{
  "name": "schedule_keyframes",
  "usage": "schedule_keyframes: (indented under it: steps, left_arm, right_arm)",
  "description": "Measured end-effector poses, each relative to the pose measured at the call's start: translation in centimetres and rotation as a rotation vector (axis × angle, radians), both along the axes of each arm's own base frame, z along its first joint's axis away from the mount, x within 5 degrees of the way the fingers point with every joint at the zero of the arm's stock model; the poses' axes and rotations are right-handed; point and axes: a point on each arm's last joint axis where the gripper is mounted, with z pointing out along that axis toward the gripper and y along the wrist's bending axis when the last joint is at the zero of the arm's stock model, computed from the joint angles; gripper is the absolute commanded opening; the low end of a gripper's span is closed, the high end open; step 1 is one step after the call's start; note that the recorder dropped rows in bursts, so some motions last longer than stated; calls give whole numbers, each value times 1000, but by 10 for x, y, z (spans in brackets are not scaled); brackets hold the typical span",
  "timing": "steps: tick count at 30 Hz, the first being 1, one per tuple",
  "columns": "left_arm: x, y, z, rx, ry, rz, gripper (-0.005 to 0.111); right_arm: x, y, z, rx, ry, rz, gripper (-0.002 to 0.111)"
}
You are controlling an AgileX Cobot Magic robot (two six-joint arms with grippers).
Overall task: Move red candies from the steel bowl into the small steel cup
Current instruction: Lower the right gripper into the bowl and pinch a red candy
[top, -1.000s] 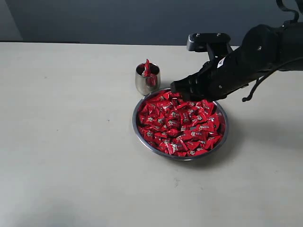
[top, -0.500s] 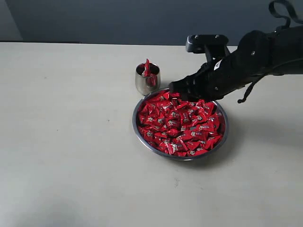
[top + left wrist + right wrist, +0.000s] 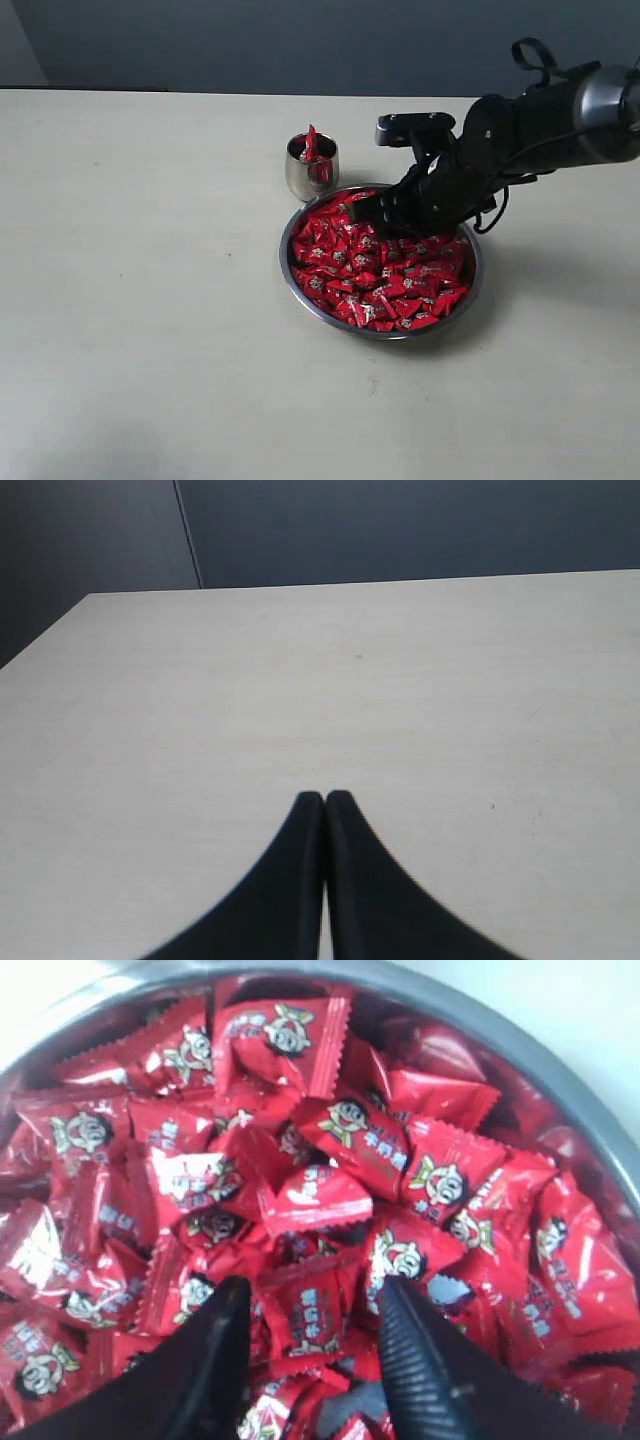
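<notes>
The steel bowl (image 3: pixel 297 290) sits at the table's middle, heaped with red candies (image 3: pixel 380 280). Just behind its left rim stands the small steel cup (image 3: pixel 303 178) with a red candy or two sticking out of its top. My right gripper (image 3: pixel 362 212) is down in the bowl's far side, open. In the right wrist view its fingers (image 3: pixel 415 1360) straddle one red candy (image 3: pixel 312 1315) lying in the heap, with the bowl's rim (image 3: pixel 560 1080) curving past. My left gripper (image 3: pixel 325 800) is shut on nothing above bare table, out of the exterior view.
The pale table (image 3: pixel 150 300) spreads wide to the left and front of the bowl. A dark wall runs along the table's far edge (image 3: pixel 200 92). The right arm (image 3: pixel 530 130) reaches in from the right, above the bowl's far rim.
The right arm has swung left and dropped, bringing its open gripper from above the bowl's far rim down into the candies. Cup and bowl have stayed put.
</notes>
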Motion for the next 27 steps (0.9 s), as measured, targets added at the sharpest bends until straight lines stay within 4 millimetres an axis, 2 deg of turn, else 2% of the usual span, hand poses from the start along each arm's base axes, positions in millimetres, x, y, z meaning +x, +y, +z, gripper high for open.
schedule_keyframes:
  steps: [6,16,21,23,27]
  left_arm:
    - [0,0,0,0,0,0,0]
    - [0,0,0,0,0,0,0]
    - [0,0,0,0,0,0,0]
    - [0,0,0,0,0,0,0]
    - [0,0,0,0,0,0,0]
  right_arm:
    - [4,4,5,0,-4,21,41]
    - [2,3,-28,-60,91,46,41]
    - [4,4,-30,-62,90,48,40]
    - [4,4,-30,-61,88,47,34]
    - [5,5,-30,-60,79,46,11]
